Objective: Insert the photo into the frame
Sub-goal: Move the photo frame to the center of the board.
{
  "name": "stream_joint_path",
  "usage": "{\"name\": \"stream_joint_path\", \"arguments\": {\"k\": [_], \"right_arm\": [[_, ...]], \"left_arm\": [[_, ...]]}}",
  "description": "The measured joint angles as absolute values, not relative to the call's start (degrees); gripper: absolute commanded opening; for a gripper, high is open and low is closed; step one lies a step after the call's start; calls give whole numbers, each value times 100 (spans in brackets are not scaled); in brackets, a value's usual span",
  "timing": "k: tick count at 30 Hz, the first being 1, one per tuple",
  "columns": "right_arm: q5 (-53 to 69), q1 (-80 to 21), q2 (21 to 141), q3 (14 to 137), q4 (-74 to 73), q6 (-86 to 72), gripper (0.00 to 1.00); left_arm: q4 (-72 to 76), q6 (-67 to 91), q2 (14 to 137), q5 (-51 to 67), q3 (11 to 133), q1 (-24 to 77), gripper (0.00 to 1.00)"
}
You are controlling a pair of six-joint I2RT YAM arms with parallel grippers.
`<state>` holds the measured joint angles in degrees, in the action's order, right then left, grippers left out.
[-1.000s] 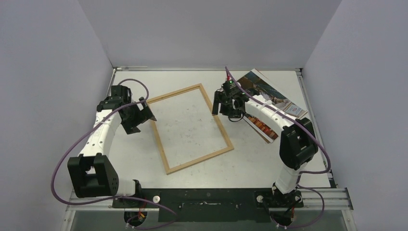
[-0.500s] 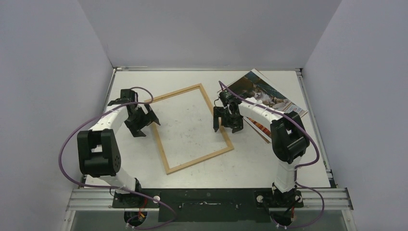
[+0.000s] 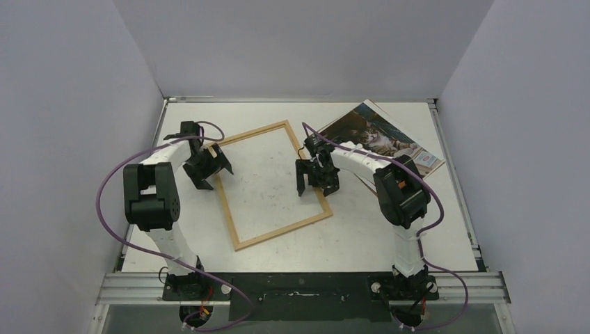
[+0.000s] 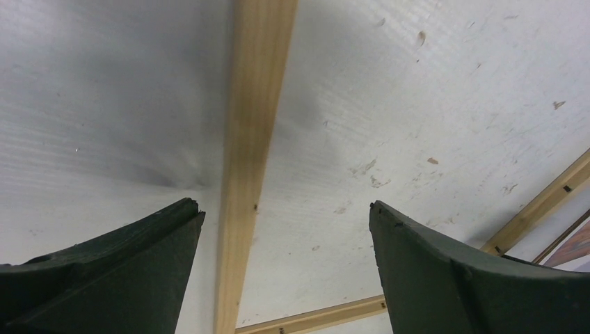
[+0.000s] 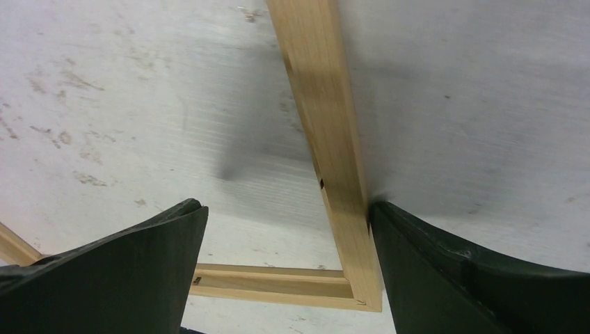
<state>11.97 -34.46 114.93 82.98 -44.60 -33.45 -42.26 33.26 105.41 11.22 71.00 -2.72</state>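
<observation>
The frame (image 3: 276, 229) is an empty light-wood rectangle lying flat in the middle of the table, with bare tabletop showing through it. The photo (image 3: 379, 136), a cat print with a white border, lies at the back right, outside the frame. My left gripper (image 3: 211, 173) is open, low over the frame's left rail (image 4: 250, 160), which runs between its fingers (image 4: 132, 268) nearer the left one. My right gripper (image 3: 316, 185) is open astride the right rail (image 5: 327, 132) near a corner. Its right finger (image 5: 459, 278) rests against the rail's outer edge.
Grey walls close the table on the left, back and right. A metal strip with the arm bases (image 3: 299, 287) runs along the near edge. Purple cables (image 3: 104, 202) loop from both arms.
Both grippers have come down onto the frame's side rails, the right one moving toward the near edge, away from the photo, with its jaws opening wider. The frame has slid slightly left.
</observation>
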Motion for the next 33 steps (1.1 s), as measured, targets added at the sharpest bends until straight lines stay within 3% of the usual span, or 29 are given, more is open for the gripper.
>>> {"name": "stream_joint_path", "arguments": {"k": [11, 16, 20, 26, 29, 33], "right_arm": [[1684, -3717, 11616, 8534, -4134, -3127, 88], [1144, -3557, 11498, 8654, -4086, -3155, 89], [325, -2886, 10724, 8158, -4012, -3319, 89], [-429, -996, 9201, 7306, -3889, -3586, 88], [-537, -305, 9275, 7229, -3903, -3592, 90], [-572, -165, 9920, 7373, -4040, -3514, 91]], "left_arm": [[-4163, 3181, 11292, 1181, 8171, -532, 89], [-4176, 2941, 11719, 1149, 8949, -740, 89], [-4491, 2714, 11824, 757, 9561, -801, 90], [-4657, 2517, 11780, 548, 10049, -731, 90], [-4670, 2510, 11738, 652, 10121, -541, 90], [-4633, 2576, 11723, 956, 10300, -99, 90]]}}
